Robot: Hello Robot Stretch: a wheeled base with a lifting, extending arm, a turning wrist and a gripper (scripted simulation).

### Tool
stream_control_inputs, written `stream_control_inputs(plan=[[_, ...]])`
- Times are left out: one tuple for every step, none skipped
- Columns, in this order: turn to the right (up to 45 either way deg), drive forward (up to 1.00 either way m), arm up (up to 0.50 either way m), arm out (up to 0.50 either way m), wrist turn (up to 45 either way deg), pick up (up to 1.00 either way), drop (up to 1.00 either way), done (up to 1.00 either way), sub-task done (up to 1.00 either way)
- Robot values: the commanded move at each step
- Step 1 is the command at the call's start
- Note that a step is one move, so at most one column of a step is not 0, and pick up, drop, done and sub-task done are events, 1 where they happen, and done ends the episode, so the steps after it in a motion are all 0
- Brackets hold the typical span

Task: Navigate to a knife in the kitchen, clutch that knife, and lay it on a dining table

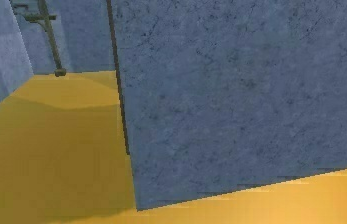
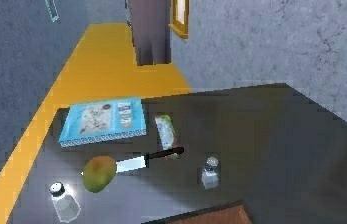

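Observation:
A knife point(image 2: 147, 159) with a pale blade and a black handle lies on a dark tabletop point(image 2: 281, 130) in the arm side view. Its blade points toward a green-yellow fruit point(image 2: 99, 175) lying beside it near the table's front left.
On the table also lie a blue book point(image 2: 103, 121), a small green-white packet point(image 2: 166, 128) and two shakers point(image 2: 211, 172) point(image 2: 65, 200). A brown edge point(image 2: 206, 215) shows at the bottom. A blue wall point(image 1: 241, 90) stands close ahead; yellow floor point(image 1: 51, 140) runs along the forward view's left toward a dark stand point(image 1: 49, 35).

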Motion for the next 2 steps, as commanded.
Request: stream_control_inputs(plan=[[0.0,0.00,0.38,0.00,0.0,0.00,0.00,0.00,0.00],[0.0,0.00,0.00,0.16,0.0,0.00,0.00,0.00,0.00]])
